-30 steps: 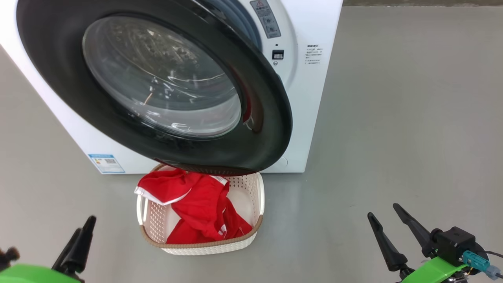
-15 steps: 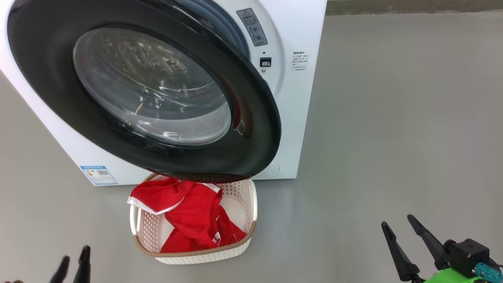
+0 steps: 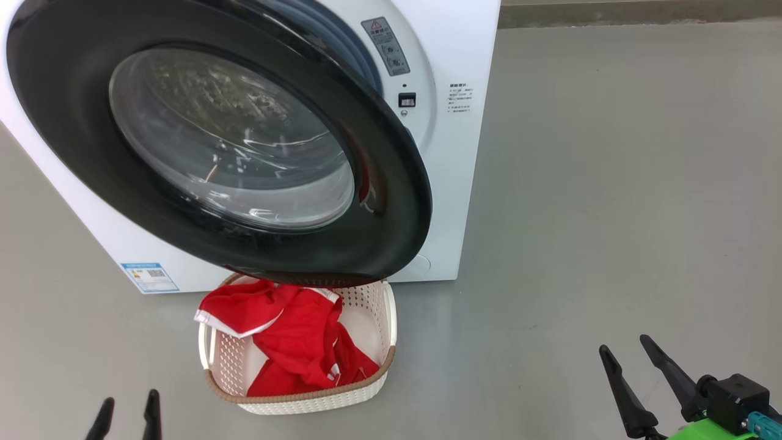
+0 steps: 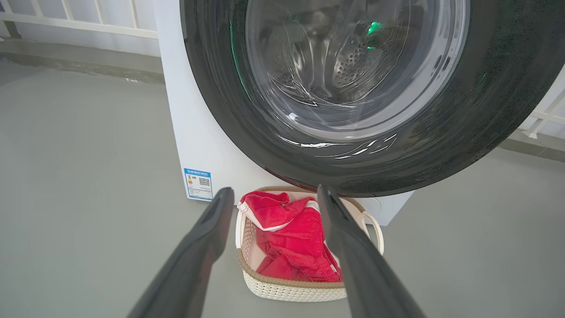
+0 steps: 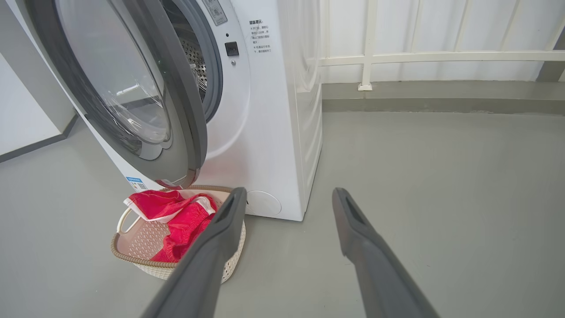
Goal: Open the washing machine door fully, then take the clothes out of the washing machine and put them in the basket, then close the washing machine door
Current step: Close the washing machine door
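Both left fingers [image 3: 151, 415] and right fingers [image 3: 624, 394] stay spread, empty, lower in view

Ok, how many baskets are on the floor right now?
1. The basket sits on the floor in front of the washing machine, under the open door, holding the red clothes. The door could hide more.

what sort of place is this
Probably a laundry area, perhaps a balcony: a white front-loading washing machine, a basket of red clothes on a bare grey floor, white railing behind.
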{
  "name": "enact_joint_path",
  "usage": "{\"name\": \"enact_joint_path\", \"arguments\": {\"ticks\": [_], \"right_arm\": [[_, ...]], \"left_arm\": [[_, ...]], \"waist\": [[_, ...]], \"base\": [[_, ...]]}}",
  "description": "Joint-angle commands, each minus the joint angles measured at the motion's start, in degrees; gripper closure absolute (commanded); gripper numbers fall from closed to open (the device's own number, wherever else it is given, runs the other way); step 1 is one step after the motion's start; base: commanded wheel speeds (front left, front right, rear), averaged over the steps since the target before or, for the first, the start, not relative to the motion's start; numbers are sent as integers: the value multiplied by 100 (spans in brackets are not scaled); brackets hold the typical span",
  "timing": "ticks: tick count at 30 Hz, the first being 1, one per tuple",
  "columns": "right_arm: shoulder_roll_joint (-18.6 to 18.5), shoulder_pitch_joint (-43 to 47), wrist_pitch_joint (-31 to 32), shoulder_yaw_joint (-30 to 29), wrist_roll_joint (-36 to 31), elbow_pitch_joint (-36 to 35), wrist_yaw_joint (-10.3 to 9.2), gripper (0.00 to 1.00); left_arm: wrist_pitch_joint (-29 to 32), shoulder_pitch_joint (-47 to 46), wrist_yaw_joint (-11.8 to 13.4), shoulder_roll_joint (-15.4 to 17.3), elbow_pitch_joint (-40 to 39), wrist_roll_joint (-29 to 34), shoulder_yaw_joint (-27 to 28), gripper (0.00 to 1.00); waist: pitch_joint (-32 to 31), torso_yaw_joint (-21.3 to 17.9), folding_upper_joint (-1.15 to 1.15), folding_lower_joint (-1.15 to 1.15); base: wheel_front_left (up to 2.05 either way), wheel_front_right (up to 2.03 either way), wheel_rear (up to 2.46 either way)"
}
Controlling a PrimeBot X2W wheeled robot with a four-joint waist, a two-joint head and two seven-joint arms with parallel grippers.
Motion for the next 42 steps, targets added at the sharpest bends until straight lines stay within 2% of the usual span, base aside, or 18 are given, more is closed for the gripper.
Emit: {"name": "enact_joint_path", "arguments": {"ticks": [1, 9, 14, 22, 23, 24, 25, 34, 42], "right_arm": [[-81, 0, -69, 83, 39, -149, 9, 0], [-6, 35, -69, 105, 16, -101, 9, 0], [-2, 31, -69, 113, 22, -106, 9, 0], [9, -11, -69, 113, 70, -120, 9, 0], [15, -24, -69, 125, 96, -129, 9, 11], [20, -37, -69, 147, 122, -141, 9, 53], [17, -52, -69, 176, 135, -143, 9, 100], [59, -436, -69, 465, 179, -229, 9, 100], [272, -1179, -69, 972, 232, -140, 9, 100]], "left_arm": [[-68, -64, -18, 15, -180, 233, 274, 0], [-68, 132, -18, -402, -292, 1213, 528, 0], [-68, 175, -18, -525, -321, 1362, 599, 0], [-69, 143, -18, -522, -342, 1383, 542, 0], [-69, 140, -18, -524, -346, 1384, 530, 0], [-69, 135, -18, -526, -347, 1386, 514, 0], [-69, 124, -18, -526, -351, 1391, 496, 0], [-69, -8, -18, -565, -472, 1470, 397, 0], [-69, -101, -18, -632, -607, 1561, 350, 0]], "waist": [[2, 5, 0, 0], [-8, 10, 0, 0], [17, 7, 0, 0], [16, 53, 0, 0], [14, 65, 0, 0], [15, 81, 0, 0], [20, 98, 0, 0], [59, 360, 0, 0], [160, 742, 0, 0]], "base": [[0, 0, 0], [0, 0, 0], [0, 0, 0], [0, 0, 0], [0, 0, 0], [0, 0, 0], [0, 0, 0], [0, 0, 0], [0, 0, 0]]}}
